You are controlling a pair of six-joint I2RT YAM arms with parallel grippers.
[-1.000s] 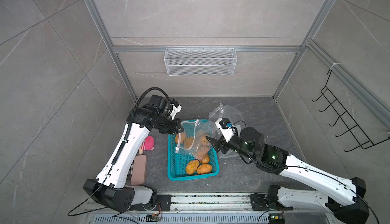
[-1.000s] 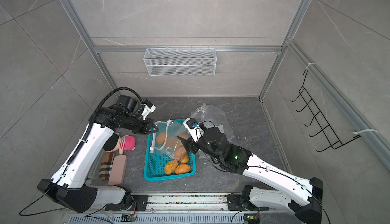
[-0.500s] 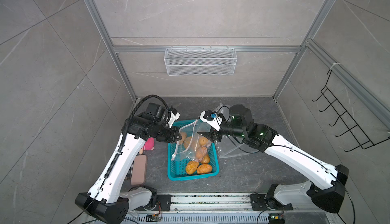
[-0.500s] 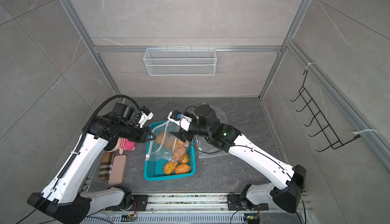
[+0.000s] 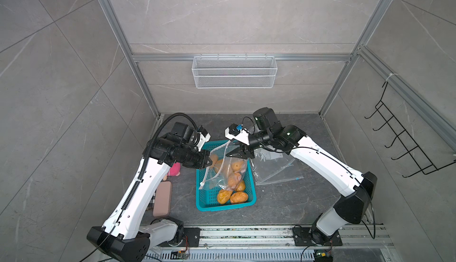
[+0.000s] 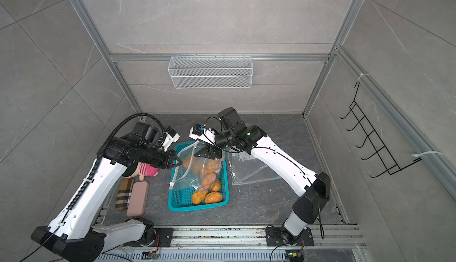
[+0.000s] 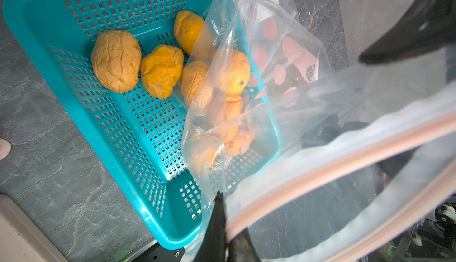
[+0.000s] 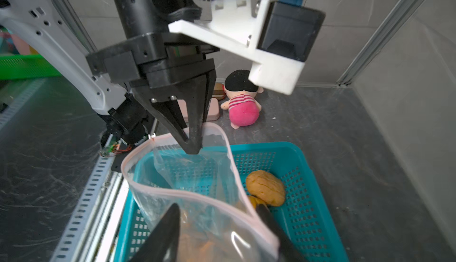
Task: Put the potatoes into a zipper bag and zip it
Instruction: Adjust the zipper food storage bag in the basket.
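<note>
- Change: right hand [image 8: 217,209] has moved from beside the teal basket [image 5: 223,207] to the mouth of the zipper bag [image 5: 220,170], jaws part-spread astride the rim, not pinching yet; likely to hold it open.
- Left hand [image 8: 193,147] pinches the opposite rim.
- Potatoes [image 7: 116,60]: some bagged; left wrist view shows three loose in the basket, right wrist view two.
</note>
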